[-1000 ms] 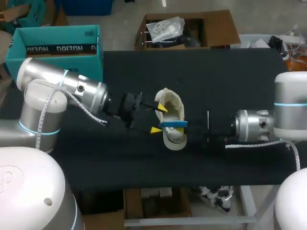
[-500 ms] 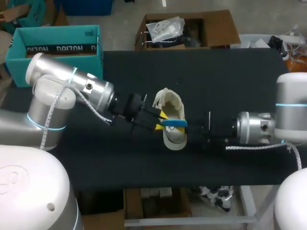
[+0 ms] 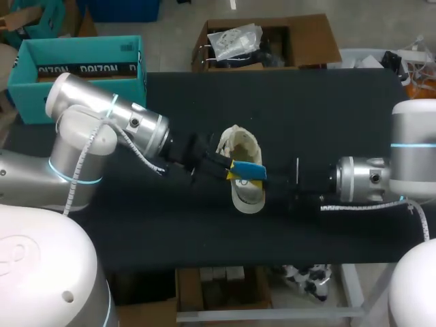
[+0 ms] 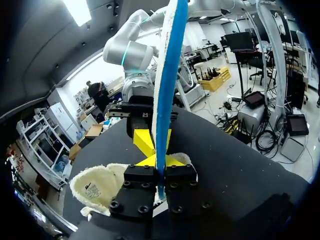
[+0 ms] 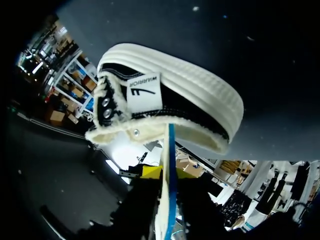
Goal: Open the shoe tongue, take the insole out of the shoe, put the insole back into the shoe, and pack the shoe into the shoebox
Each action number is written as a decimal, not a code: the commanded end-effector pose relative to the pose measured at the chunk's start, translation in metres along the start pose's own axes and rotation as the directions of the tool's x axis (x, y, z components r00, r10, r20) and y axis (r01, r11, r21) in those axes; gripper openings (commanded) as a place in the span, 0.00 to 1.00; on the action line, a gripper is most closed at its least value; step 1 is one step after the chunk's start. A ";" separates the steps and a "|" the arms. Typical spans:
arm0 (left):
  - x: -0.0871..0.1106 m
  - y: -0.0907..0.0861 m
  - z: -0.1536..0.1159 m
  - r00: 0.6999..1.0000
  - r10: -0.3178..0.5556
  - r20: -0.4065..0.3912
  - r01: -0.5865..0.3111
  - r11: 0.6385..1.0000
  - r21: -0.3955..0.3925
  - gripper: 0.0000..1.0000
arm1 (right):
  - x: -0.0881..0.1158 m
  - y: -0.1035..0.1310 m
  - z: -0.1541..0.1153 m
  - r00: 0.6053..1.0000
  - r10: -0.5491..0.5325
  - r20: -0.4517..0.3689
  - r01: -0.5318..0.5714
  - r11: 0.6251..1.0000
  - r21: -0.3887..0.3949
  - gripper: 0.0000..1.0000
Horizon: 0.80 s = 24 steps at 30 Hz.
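A cream low-top shoe (image 3: 246,199) stands upright in the middle of the black table (image 3: 327,116). The blue-and-white insole (image 3: 249,169) stands edge-on above its opening. My left gripper (image 3: 231,170) comes in from the left and is shut on the insole's near end. In the left wrist view the insole (image 4: 167,75) rises from between my left gripper's (image 4: 160,172) jaws, with the shoe (image 4: 97,185) beside them. My right gripper (image 3: 271,181) is at the insole's other end. In the right wrist view the insole (image 5: 171,145) runs from my right gripper (image 5: 169,210) to the shoe (image 5: 170,105).
The teal shoebox (image 3: 75,68) stands open at the table's back left corner, behind my left arm. Bare black tabletop lies in front of the shoe and along the back right.
My left gripper moved right, up to the shoe, and closed on the insole. The insole's left end tilted slightly up. My right arm stayed almost still.
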<state>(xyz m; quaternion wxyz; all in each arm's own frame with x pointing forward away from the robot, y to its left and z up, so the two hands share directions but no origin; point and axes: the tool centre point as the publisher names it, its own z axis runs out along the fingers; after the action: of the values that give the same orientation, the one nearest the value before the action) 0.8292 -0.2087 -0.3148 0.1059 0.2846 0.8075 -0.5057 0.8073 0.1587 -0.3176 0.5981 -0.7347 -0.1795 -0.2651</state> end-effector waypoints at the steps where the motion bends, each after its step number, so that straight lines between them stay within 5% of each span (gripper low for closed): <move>1: -0.003 -0.003 0.005 0.999 0.038 -0.015 -0.038 0.999 -0.011 0.00 | -0.005 -0.012 -0.002 1.000 0.000 -0.008 0.000 0.998 -0.057 0.53; 11: -0.013 -0.004 0.003 0.988 0.142 -0.053 -0.144 0.989 -0.042 0.00 | -0.019 -0.015 -0.020 0.998 -0.011 -0.064 0.004 0.994 -0.110 0.49; 24: -0.005 0.012 0.005 0.989 0.135 -0.061 -0.138 0.990 -0.039 0.00 | -0.002 0.003 -0.013 0.999 -0.026 -0.048 0.022 0.996 -0.090 0.31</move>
<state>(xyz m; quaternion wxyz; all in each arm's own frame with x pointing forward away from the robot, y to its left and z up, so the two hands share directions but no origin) 0.8387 -0.2115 -0.3194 0.1213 0.3522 0.8016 -0.4677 0.7966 0.1427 -0.3142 0.5589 -0.7557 -0.1572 -0.3031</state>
